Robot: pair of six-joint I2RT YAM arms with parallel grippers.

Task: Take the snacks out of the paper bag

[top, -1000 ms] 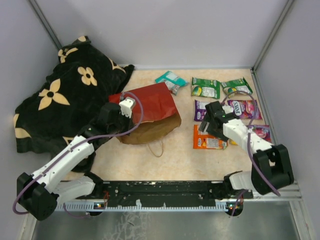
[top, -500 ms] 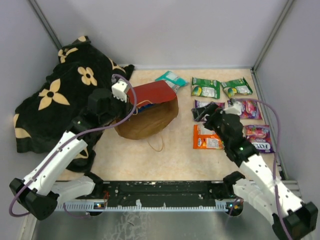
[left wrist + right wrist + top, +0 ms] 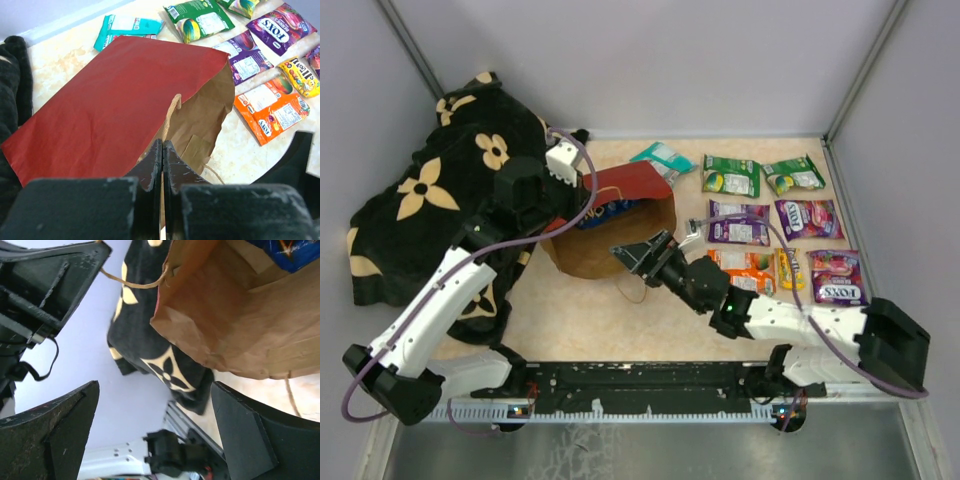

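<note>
Paper bag [image 3: 610, 240] is holding blue chips [image 3: 605, 211]. Left gripper [image 3: 163, 144] is pinching its string handle; right gripper [image 3: 640, 252] is gaping empty at 5 o'clock.

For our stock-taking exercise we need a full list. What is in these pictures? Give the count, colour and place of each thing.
paper bag: one, red outside and brown inside, mid-table, mouth open
blue packet: one, inside the bag's mouth
teal packet: one, just beyond the bag
green packets: two, far row on the right
purple packets: two, middle row
orange packet: one, near row
yellow packet: one, beside the orange one
pink-red packet: one, near row, rightmost
blanket: one, black with cream flowers, far left
table: one, beige
left gripper: shut on the bag's string handle
right gripper: open, at the bag's mouth
</note>
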